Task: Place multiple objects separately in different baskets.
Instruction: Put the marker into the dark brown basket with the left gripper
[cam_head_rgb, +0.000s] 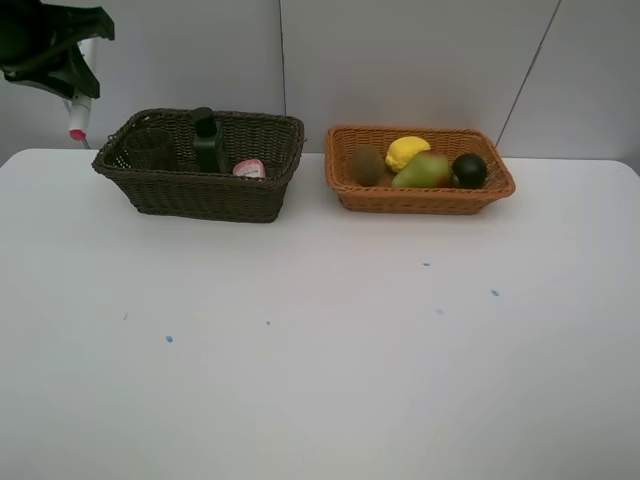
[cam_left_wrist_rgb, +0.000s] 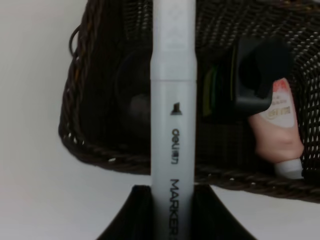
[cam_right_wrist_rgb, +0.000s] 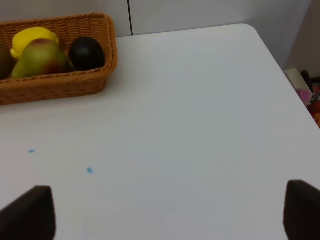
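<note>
Marker (cam_left_wrist_rgb: 172, 125) clamped in left gripper (cam_left_wrist_rgb: 172, 210), hanging above and just outside dark basket (cam_left_wrist_rgb: 100, 150). Right gripper (cam_right_wrist_rgb: 165, 215) wide apart, empty. Could miss basket if dropped before crossing rim.

A: You had the dark brown woven basket (cam_head_rgb: 200, 190) and the orange-tan one (cam_head_rgb: 420, 198)?
B: Yes. Your marker (cam_left_wrist_rgb: 173, 125) was white, black lettering; lemon (cam_head_rgb: 406, 151) yellow, table (cam_head_rgb: 320, 350) white.

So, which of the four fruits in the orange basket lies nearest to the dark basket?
The brown kiwi. It sits at the end of the orange-tan basket facing the dark brown basket, while the lemon, pear and dark green fruit lie farther away.
</note>
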